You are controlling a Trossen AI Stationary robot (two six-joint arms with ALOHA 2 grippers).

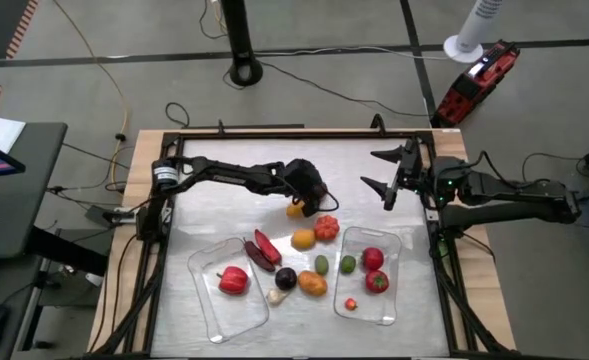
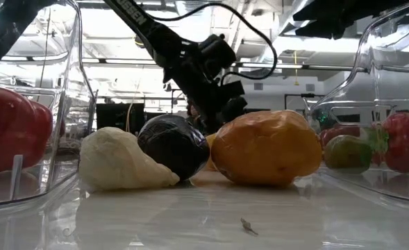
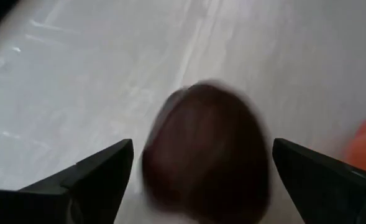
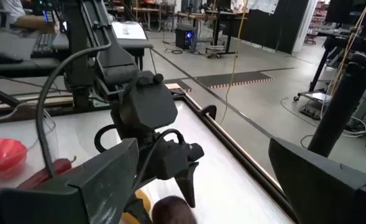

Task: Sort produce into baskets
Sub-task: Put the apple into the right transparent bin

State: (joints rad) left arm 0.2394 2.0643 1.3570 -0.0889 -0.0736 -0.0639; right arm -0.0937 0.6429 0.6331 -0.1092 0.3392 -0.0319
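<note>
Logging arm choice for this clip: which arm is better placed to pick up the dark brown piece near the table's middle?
Left. The left pincer hangs open right over the dark brown piece, which sits between its fingers. The right pincer waits open, well off to the side.

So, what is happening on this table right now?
A two-arm robot is sorting toy produce into two clear baskets. The left gripper is down over a brown piece, jaws open on either side of it. The right gripper waits open above the table's far right. The left basket holds a red pepper; the right basket holds several pieces.
</note>
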